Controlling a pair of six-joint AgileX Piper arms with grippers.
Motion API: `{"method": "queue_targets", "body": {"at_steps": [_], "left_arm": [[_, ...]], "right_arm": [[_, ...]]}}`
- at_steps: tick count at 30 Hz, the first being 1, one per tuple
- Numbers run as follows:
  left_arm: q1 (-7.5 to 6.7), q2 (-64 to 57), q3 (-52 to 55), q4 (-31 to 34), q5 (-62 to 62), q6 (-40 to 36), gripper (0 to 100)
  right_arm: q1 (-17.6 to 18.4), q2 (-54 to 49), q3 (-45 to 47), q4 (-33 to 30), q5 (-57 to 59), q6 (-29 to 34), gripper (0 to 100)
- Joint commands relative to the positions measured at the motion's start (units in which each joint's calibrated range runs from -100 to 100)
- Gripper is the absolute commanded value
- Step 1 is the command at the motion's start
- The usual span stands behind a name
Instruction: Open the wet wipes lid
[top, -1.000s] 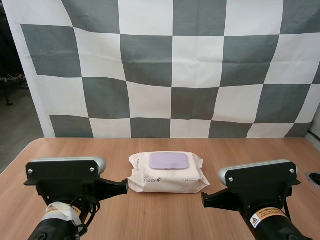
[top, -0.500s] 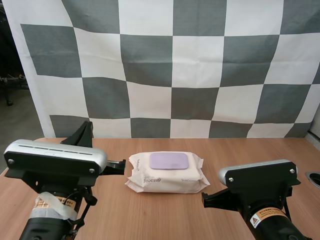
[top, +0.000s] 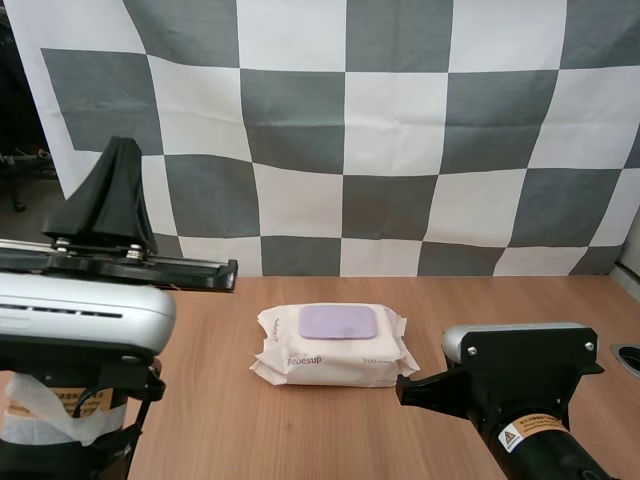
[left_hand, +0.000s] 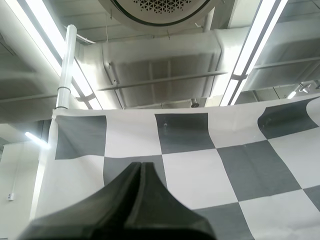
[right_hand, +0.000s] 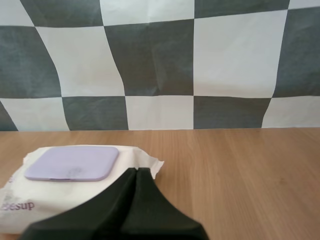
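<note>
Wipes first: the wet wipes pack lay flat near the middle of the table, long side toward me, with its lilac lid shut and centred on the top face. I judged the pack a soft, light film pouch that would dent and slide under a push, and the lid a stiff plastic flap. The hold should be at one edge of that flap, prised upward, with the pouch pinned down beside it so it would not lift along. Which edge carries the lip I could not tell. The left jaws were closed together into one wedge and pointed upward, high and well apart from the pack. The right jaws were likewise closed on nothing, low over the table, aimed past the pack's near right corner and close to it. The table was smooth pale wood, likely to offer little grip, and there looked to be room around the pack for either arm.
</note>
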Motion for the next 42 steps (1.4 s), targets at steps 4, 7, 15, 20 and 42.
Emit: {"method": "queue_targets", "body": {"at_steps": [4,7,15,20,42], "left_arm": [[0.00,0.32,-3.33,-0.03,7.81,-0.01,0],[0.00,0.32,-4.72,-0.03,8.54,-0.01,0],[0.00,6.97,-11.83,-1.13,14.26,6.03,0],[0.00,15.49,-23.96,-3.02,30.45,8.13,0],[3.80,23.88,-42.64,-4.89,100.42,-0.46,0]], "right_arm": [[0.00,0.00,0.00,11.94,-1.62,0.02,0],[0.00,0.00,0.00,11.94,-2.26,0.02,0],[0.00,0.00,0.00,12.78,-15.42,0.02,0],[0.00,0.00,0.00,13.07,-24.00,0.02,0],[0.00,0.00,0.00,16.02,-131.04,0.02,0]]}}
